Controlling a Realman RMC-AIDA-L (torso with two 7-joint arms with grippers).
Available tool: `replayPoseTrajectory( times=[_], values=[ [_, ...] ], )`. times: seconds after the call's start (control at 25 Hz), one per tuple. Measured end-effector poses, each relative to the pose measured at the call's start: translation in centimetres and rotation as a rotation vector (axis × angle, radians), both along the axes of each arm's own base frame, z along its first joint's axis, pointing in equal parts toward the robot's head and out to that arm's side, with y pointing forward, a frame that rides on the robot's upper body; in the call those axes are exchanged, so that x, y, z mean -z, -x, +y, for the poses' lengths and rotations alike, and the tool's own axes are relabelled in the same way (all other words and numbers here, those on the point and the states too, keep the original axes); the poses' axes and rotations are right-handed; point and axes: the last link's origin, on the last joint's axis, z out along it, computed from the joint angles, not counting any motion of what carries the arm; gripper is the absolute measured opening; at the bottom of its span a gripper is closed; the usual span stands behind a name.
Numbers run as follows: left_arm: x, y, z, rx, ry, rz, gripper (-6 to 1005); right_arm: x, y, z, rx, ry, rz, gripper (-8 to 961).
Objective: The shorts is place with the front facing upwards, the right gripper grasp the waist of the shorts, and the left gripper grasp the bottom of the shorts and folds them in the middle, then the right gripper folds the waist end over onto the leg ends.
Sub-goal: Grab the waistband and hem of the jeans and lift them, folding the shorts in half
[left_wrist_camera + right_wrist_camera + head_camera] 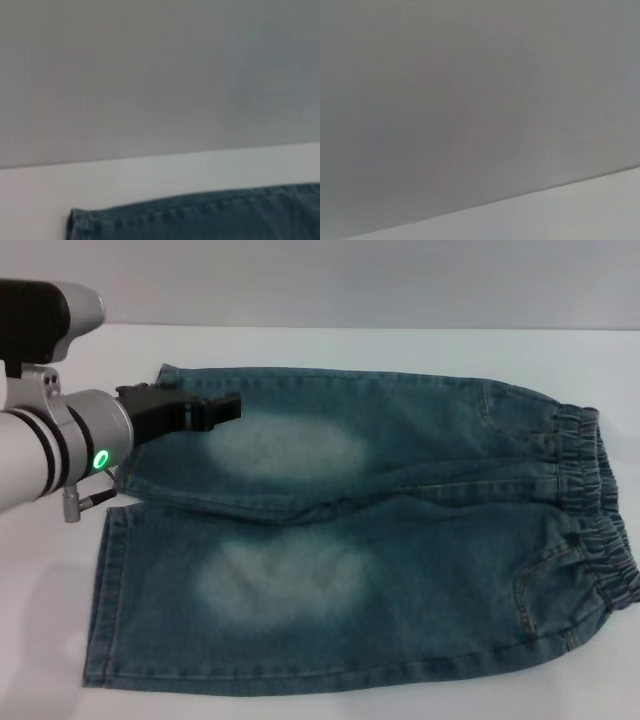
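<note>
The knee-length blue-green denim shorts (pixel 380 540) are lying flat and face up on the white desk (pixel 50 640), spread out with the gathered elastic waistband (pixel 590 510) toward my right side and the two straight stitched leg hems (pixel 100 600) toward my left. A pale faded oval patch (pixel 285 585) is showing on each leg, and stitched pockets are sitting just inside the waistband. My left pincer (pixel 215 410), the black pronged claw on my white-silver arm with the green lamp (pixel 100 459) glowing, is hovering over the far leg of the shorts, close to that leg's hem and pointing along the leg toward the waistband. Its prongs are looking drawn close together with nothing between them, though I cannot tell whether they are touching the denim. My left wrist camera is looking across a far corner of the shorts (pixel 200 220) and the desk edge (pixel 150 170) toward a grey wall. My right pincer is not appearing in any view; its wrist camera is showing only the grey wall and a strip of white desk (pixel 580 210).
</note>
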Motion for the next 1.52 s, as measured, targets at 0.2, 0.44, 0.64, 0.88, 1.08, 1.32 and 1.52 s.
replayPoseTrajectory(
  times=[0.2,0.44,0.64,0.88,1.08,1.32,1.52],
  values=[
    [-1.2,-1.4,-1.4,-0.03,0.118,0.048,846,-0.2,0.1,-0.7,0.049,0.101,0.008,800],
    [-1.6,-0.9,-2.8,-0.129,0.203,0.147,845,-0.6,-1.4,-1.0,0.105,0.098,0.021,799],
    [-2.5,-0.9,-3.8,-0.199,0.215,0.193,845,-0.6,-1.8,-1.5,0.124,0.111,0.038,797],
    [-4.5,-1.9,-5.7,-0.296,0.2,0.24,844,-0.7,-2.5,-2.1,0.147,0.11,0.044,796],
    [-4.4,-2.1,-7.2,-0.369,0.268,0.27,843,-1.0,-3.3,-2.3,0.165,0.104,0.029,794],
    [-3.8,-1.4,-9.0,-0.47,0.337,0.288,835,-0.9,-4.4,-2.4,0.178,0.114,0.012,793],
    [-3.1,-0.7,-10.7,-0.56,0.405,0.318,824,-0.6,-4.8,-2.3,0.177,0.12,0.005,792]
  ],
)
